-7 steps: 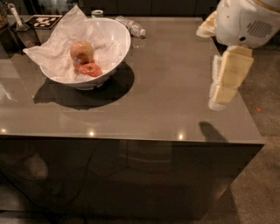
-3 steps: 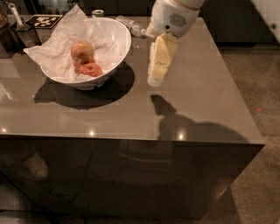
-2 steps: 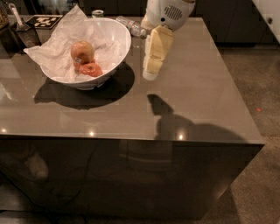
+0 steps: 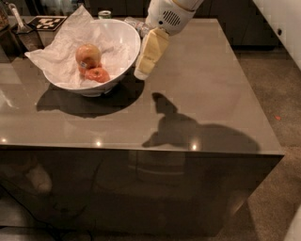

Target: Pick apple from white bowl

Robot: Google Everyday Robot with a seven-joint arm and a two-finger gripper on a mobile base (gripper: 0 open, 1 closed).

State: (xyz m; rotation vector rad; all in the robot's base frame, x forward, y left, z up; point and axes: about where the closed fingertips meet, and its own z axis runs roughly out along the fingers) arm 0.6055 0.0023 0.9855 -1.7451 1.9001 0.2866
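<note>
The white bowl (image 4: 123, 44) stands on the back left of the grey table, lined with crumpled white paper. In it lie a pale red-yellow apple (image 4: 88, 55) and a smaller reddish fruit (image 4: 98, 74) just in front of it. My gripper (image 4: 142, 71) hangs from the white arm, pointing down just right of the bowl's rim, above the table. It holds nothing that I can see.
The grey table (image 4: 207, 94) drops off at its front and right edges to a carpeted floor. A tagged black card (image 4: 47, 22) and dark utensils (image 4: 21, 30) lie at the back left. A small can (image 4: 105, 14) and a clear plastic bottle (image 4: 134, 23) sit behind the bowl.
The arm has swung from the table's right side leftwards across it, and the gripper now hangs beside the bowl's right rim. The bowl and fruits have not moved.
</note>
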